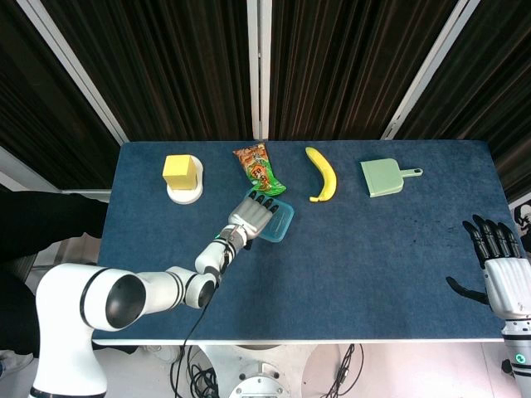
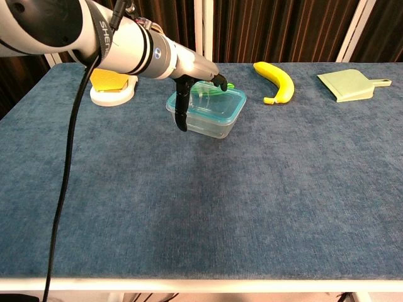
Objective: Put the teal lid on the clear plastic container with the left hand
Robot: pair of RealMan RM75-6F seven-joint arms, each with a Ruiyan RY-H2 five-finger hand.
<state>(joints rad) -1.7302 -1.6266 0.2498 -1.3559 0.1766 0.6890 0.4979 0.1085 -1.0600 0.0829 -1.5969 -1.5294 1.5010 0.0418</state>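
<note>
The clear plastic container (image 2: 209,121) stands at the middle back of the table, and the teal lid (image 2: 221,102) lies on top of it; the lid (image 1: 280,222) also shows in the head view. My left hand (image 1: 252,214) is spread flat over the lid's left part. In the chest view the left hand (image 2: 196,78) reaches across the lid, its thumb hanging down past the container's left wall. It grips nothing. My right hand (image 1: 499,264) is at the table's near right edge, fingers apart and empty.
Behind the container lies a snack bag (image 1: 260,168). A banana (image 1: 322,174) and a green dustpan (image 1: 384,177) lie to the right at the back. A yellow block (image 1: 181,168) sits on a white dish (image 2: 110,97) at the back left.
</note>
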